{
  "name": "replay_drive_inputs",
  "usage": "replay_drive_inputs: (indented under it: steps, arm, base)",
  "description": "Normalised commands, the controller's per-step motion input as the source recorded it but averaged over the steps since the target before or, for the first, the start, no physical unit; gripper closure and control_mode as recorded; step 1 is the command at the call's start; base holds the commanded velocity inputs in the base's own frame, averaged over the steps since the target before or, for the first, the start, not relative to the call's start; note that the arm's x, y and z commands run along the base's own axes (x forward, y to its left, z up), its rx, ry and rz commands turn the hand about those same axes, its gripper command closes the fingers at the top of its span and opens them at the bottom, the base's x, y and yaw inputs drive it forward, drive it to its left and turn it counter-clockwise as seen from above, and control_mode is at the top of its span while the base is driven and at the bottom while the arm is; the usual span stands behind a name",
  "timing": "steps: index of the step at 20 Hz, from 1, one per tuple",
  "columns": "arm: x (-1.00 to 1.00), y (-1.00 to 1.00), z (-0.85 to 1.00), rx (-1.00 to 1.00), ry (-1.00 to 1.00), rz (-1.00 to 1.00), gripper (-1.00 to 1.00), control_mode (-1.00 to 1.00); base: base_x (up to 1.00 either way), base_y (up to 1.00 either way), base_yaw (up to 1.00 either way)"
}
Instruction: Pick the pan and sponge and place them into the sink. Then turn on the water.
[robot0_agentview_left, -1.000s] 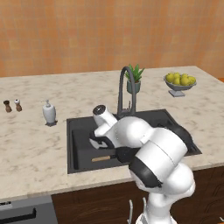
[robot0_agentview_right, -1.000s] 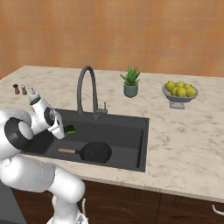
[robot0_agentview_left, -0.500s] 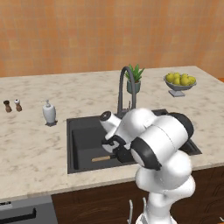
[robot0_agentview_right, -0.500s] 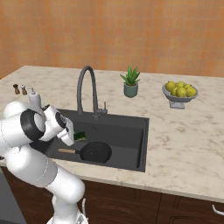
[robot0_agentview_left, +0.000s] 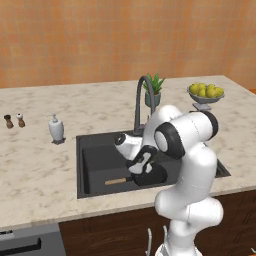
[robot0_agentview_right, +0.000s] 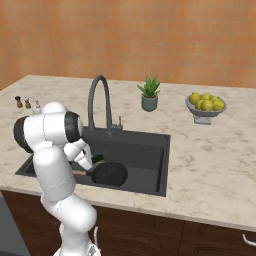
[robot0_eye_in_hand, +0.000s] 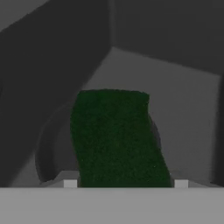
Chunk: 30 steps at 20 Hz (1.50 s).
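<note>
The pincer (robot0_eye_in_hand: 125, 186) is clamped on the green sponge (robot0_eye_in_hand: 118, 138) low inside the sink (robot0_agentview_right: 150, 150). The pan (robot0_agentview_right: 109, 173) lies in the basin at the sponge's 5 o'clock, right base view.

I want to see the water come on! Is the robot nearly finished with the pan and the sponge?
Getting close. The pan already lies in the sink, its wooden handle pointing left. The green sponge sits between the gripper fingers, low inside the basin, so it looks about to be dropped off; whether it is gripped or loose is unclear. No stream falls from the faucet, so turning on the water is left.
</note>
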Motion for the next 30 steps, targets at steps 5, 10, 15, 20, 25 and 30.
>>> replay_drive_inputs:
  steps: [5, 10, 15, 20, 25, 30]
  arm:
    - [0.18, 0.09, -0.57, -0.12, 0.01, -0.07, 1.0, -1.0]
    - [0.0, 0.03, -0.67, -0.12, 0.0, -0.06, 1.0, -1.0]
    - [-0.08, 0.0, -0.72, -0.12, 0.0, -0.04, 1.0, -1.0]
    - [-0.22, 0.03, -0.81, -0.14, 0.0, 0.0, 1.0, -1.0]
    - [-0.21, 0.02, -0.47, -0.06, -0.04, 0.0, 1.0, -1.0]
    - [-0.25, 0.02, -0.01, 0.01, -0.18, 0.0, -1.0, -1.0]
  base:
    - [0.0, 0.0, 0.0]
    - [0.0, 0.0, 0.0]
    - [0.0, 0.0, 0.0]
    - [0.0, 0.0, 0.0]
    - [0.0, 0.0, 0.0]
    - [0.0, 0.0, 0.0]
